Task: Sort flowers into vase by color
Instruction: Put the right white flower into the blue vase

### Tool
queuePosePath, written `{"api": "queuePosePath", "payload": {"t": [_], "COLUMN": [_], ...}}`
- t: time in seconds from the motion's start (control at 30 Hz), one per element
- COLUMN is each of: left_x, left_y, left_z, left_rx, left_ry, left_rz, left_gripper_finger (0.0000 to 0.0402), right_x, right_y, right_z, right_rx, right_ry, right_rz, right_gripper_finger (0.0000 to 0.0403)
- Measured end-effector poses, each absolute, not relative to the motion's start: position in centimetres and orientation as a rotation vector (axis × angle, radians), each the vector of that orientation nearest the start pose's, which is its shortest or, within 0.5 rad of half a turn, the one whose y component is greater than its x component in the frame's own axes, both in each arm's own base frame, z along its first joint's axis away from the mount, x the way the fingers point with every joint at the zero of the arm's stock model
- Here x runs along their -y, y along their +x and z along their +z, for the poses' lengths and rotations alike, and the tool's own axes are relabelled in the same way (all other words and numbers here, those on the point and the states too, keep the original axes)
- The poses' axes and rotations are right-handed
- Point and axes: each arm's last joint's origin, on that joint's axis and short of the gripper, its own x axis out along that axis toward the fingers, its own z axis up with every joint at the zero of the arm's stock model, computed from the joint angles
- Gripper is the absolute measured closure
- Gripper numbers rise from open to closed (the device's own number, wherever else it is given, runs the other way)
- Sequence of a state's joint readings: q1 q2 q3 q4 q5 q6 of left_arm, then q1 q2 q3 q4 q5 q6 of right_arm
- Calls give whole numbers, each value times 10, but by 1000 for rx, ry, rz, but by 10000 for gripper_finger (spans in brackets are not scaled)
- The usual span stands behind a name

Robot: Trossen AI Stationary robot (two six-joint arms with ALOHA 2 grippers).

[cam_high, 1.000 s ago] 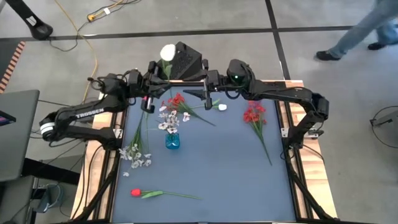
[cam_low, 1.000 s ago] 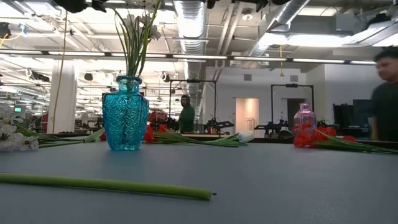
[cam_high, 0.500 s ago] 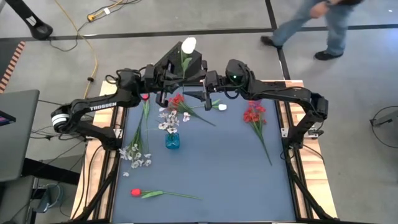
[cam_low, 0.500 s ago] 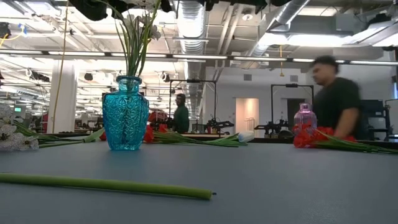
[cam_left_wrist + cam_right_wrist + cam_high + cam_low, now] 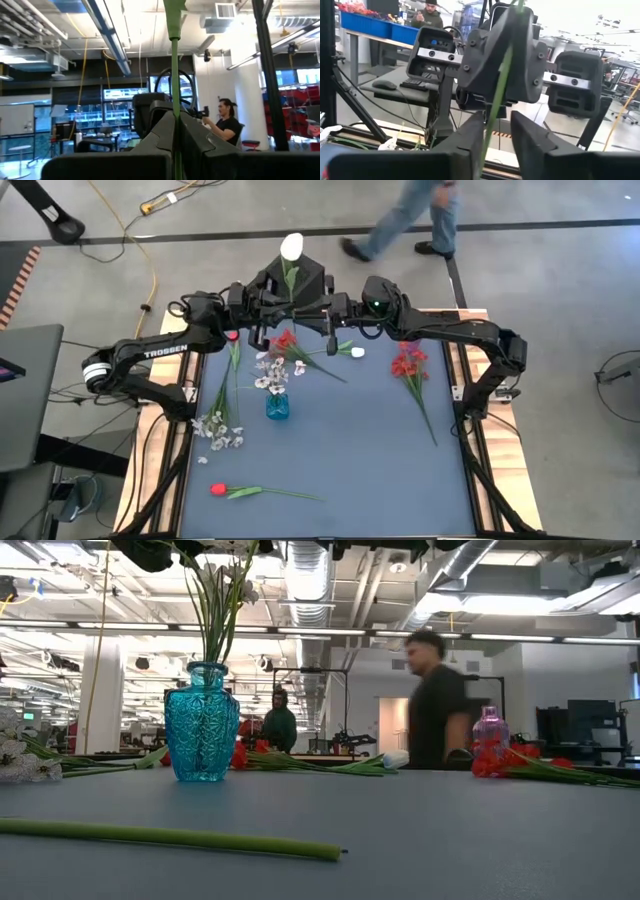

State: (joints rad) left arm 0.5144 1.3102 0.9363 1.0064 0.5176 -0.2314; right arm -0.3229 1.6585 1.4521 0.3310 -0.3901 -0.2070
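Blue tabletop (image 5: 340, 440), person (image 5: 435, 700) behind; left tool (image 5: 285, 288) clamping white tulip (image 5: 292, 247); right tool (image 5: 330, 330) spread.

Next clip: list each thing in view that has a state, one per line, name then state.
White tulip: held upright by its stem, above the table's far edge.
Left gripper: shut on the white tulip's stem.
Right gripper: jaws open around the stem, facing the left gripper.
Blue vase: upright, white flowers in it.
Red tulip: lying on the table's near side.
Red spray: lying on the table's right side.
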Motion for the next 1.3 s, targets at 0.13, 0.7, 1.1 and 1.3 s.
{"api": "queuePosePath", "payload": {"t": [0.13, 0.7, 1.1, 1.3], "left_x": [-124, -130, -143, -143], "left_y": [250, 249, 244, 244], "left_z": [377, 370, 362, 359], "left_rx": [518, 413, 330, 293], "left_ry": [103, 91, 32, 15], "left_rz": [-49, -80, -135, -167], "left_gripper_finger": [401, 401, 401, 401], "right_x": [112, 120, 123, 123], "right_y": [378, 376, 366, 365], "right_z": [380, 367, 366, 365], "right_rx": [117, -27, -122, -140], "right_ry": [-246, -173, -140, -137], "right_rz": [64, 33, -7, -8], "right_gripper_finger": [313, 379, 377, 370]}}
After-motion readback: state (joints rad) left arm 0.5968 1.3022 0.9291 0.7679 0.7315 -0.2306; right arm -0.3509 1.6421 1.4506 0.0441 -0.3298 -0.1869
